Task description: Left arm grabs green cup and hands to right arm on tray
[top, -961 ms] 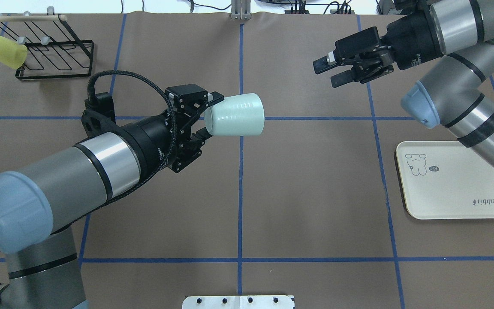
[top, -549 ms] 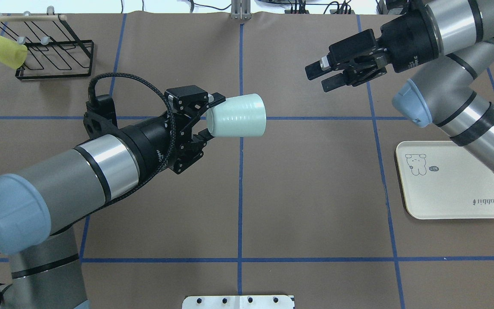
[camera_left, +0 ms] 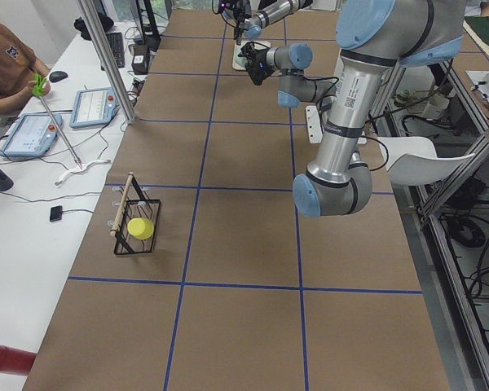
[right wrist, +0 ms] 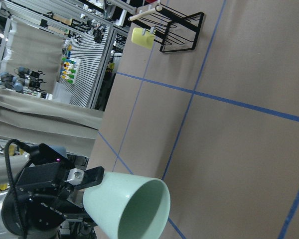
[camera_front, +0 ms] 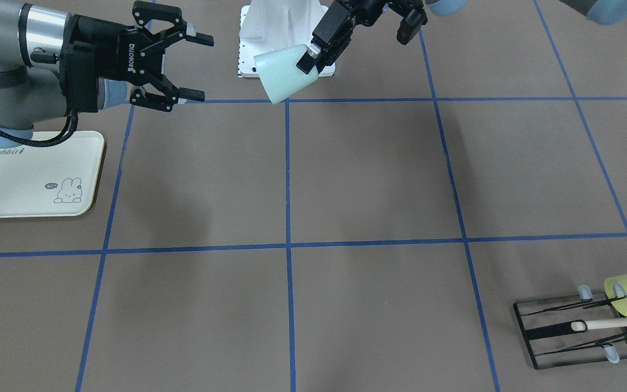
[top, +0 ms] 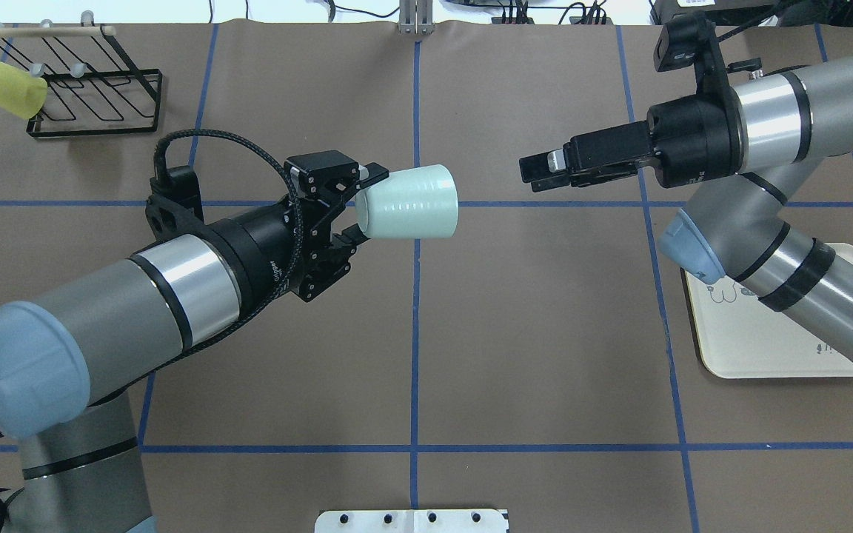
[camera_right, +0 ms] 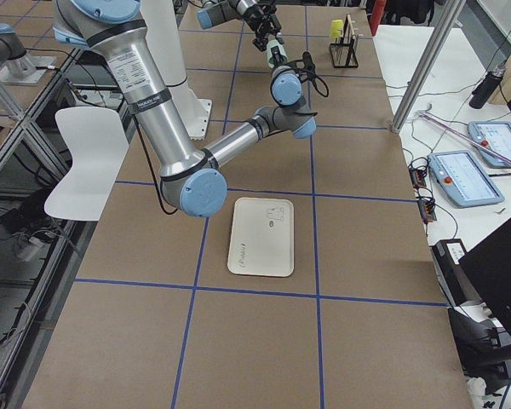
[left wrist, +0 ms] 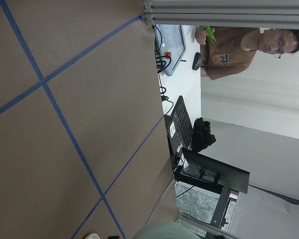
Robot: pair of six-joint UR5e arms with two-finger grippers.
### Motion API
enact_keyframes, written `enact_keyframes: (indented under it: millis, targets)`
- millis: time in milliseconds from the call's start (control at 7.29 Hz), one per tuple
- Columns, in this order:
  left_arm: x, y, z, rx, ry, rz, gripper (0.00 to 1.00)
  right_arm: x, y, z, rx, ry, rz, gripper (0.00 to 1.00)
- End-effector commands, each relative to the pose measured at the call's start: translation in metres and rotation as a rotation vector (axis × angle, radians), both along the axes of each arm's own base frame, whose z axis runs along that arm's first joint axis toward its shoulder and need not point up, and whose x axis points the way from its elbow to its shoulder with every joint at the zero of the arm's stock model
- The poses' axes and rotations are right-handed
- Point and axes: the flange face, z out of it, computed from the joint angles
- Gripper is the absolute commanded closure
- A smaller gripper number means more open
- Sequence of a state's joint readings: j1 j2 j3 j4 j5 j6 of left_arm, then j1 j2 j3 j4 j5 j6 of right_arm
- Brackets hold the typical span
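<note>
Front-facing: cup aloft at top centre, well off the desk, lying sideways. Left gripper clamped on its narrow end. Right gripper at upper left, fingers spread wide, aimed at the cup, gap between the two. Tray at left edge; cup not on it.

Overhead: cup at centre, wide end toward frame right. Right gripper level with it, near but apart. It shows edge-on here, so its spread does not read; the front view settles that. Tray partly hidden at right.

Side views: both grippers far and small, nothing to judge.

Right wrist: looks into the cup's open mouth, lower left. This view also shows which end faces the receiver.

Left wrist: a sliver of cup at bottom edge; a person beyond the desk.

Progress, as judged: grab and lift done, cup presented. Left to do: right gripper takes hold, left lets go, cup goes to tray. About halfway.
</note>
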State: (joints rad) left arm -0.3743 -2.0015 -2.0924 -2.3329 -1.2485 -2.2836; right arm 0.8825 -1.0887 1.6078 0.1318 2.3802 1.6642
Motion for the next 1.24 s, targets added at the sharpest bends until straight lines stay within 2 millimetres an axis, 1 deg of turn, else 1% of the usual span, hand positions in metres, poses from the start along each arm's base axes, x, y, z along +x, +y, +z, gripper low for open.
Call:
enact_keyframes:
  millis: [0,137,412,686,1098]
  targets:
    - [0.001,0.0,0.001,0.008,0.014,0.0,0.83,0.001,0.005,0.002,-0.003,-0.034,-0.004,0.07]
    - [0.005,-0.002,0.004,0.014,0.035,0.002,0.83,0.001,0.003,-0.003,-0.015,-0.062,0.014,0.07]
    - [0.01,0.006,0.001,0.016,0.055,0.019,0.83,-0.003,0.003,-0.006,-0.027,-0.078,0.027,0.09]
    - [0.017,0.015,-0.004,0.014,0.069,0.043,0.83,-0.02,0.009,-0.009,-0.049,-0.102,0.027,0.13]
    - [0.019,0.018,-0.006,0.011,0.076,0.051,0.83,-0.029,0.015,-0.01,-0.053,-0.102,0.008,0.14]
